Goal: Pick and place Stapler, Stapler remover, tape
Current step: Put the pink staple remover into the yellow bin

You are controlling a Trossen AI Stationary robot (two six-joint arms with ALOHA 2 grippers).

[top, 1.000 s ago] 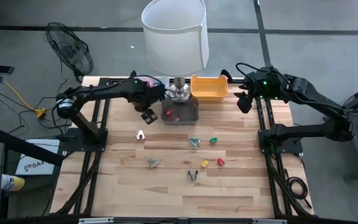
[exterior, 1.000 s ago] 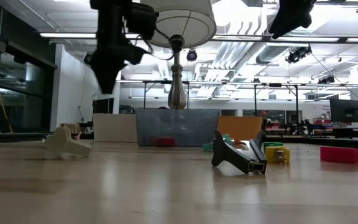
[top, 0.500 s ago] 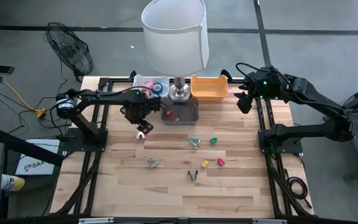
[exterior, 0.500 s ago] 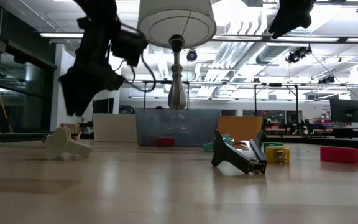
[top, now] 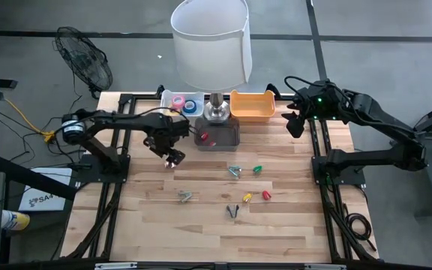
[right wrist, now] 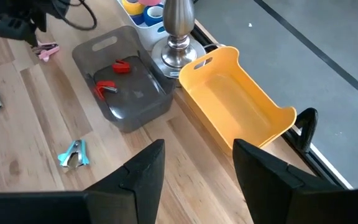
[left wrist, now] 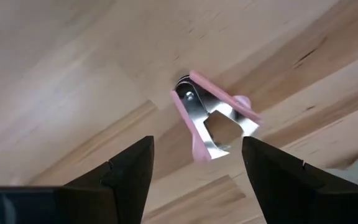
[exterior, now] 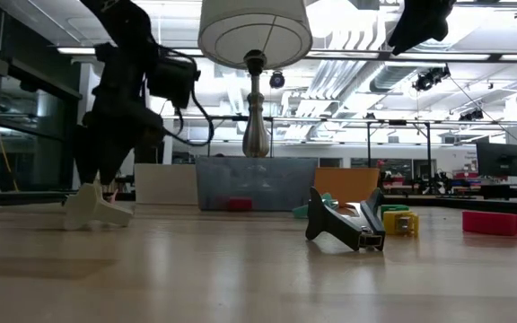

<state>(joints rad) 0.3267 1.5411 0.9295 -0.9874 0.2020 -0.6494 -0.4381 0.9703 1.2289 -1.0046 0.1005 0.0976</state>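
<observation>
- The left claw hangs low over the table in the left-centre of the high view, just left of the grey bin.
- Its two dark fingers stand well apart with nothing between them; they straddle the pink staple remover, which lies on the wood just beyond the fingertips, apart from them.
- In the low view the same remover rests on the table at the left, with the left claw directly above it.
- The right claw is raised at the upper right of the high view, beside the yellow bin; its fingers are partly open and hold nothing.
- The grey bin holds two small red staplers, seen in the right wrist view.
- The tape rolls, pink and blue among them, sit in a white tray at the upper centre, left of the lamp base.
- A teal remover and three small staplers lie on the table in the centre of the high view: a green one, a yellow one, a red one.
- A grey piece and a black staple remover lie lower in the frame.
</observation>
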